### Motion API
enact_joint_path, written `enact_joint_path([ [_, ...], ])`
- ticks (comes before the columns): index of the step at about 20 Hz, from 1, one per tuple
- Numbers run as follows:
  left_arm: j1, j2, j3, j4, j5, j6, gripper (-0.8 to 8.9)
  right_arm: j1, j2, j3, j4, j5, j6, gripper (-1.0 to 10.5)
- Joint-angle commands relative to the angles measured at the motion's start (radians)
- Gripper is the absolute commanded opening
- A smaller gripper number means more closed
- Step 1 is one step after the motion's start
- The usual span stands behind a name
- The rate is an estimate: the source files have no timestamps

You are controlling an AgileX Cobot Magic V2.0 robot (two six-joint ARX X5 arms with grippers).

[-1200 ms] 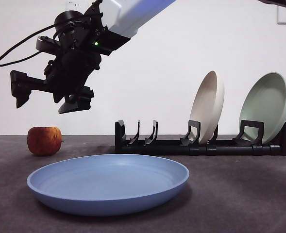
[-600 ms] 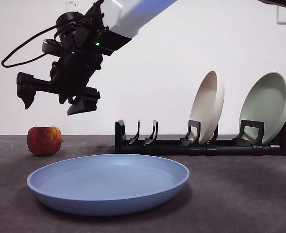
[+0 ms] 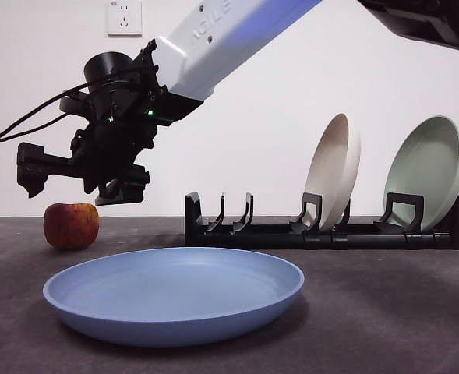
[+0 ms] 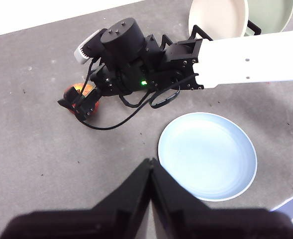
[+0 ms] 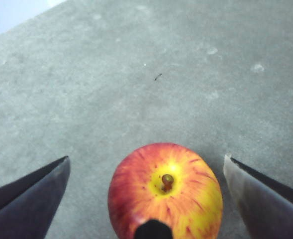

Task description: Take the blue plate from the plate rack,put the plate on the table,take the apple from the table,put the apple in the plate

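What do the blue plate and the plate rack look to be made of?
The blue plate looks like matte plastic or melamine: even powder-blue colour, soft sheen, no glaze glare, though glazeless ceramic can't be excluded. The plate rack seems black plastic or coated metal: smooth dark bars and curved prongs with faint highlights; which one is unclear.

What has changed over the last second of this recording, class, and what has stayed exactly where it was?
The right gripper came down and now hangs open just above the apple, with a jaw on either side of it in its wrist view. Nothing was grasped or released. The apple, the blue plate on the table, and the beige plate and pale green plate in the plate rack stayed put.
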Motion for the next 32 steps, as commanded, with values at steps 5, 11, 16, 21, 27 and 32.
enact_joint_path([
  [5, 0.004, -0.003, 0.003, 0.003, 0.001, 0.008, -0.09, 0.009, 0.071, -0.003, 0.026, -0.023, -0.003, 9.6],
  [11, 0.004, -0.003, 0.003, 0.003, -0.014, 0.008, -0.09, 0.008, 0.071, -0.003, 0.039, -0.023, -0.002, 5.1],
  [16, 0.004, -0.003, 0.003, 0.003, -0.017, 0.008, -0.09, 0.008, 0.071, -0.003, 0.026, -0.023, 0.054, 0.8],
  [21, 0.004, -0.003, 0.002, 0.003, -0.018, 0.015, -0.09, 0.011, 0.047, -0.001, -0.015, -0.046, 0.065, -0.1],
  [27, 0.004, -0.003, -0.002, 0.002, 0.022, 0.015, -0.09, 0.027, -0.136, -0.001, -0.296, -0.035, -0.055, -0.1],
  [32, 0.004, -0.003, -0.067, 0.002, 0.043, -0.01, -0.08, 0.051, -0.307, -0.002, -0.628, -0.008, -0.197, -0.1],
])
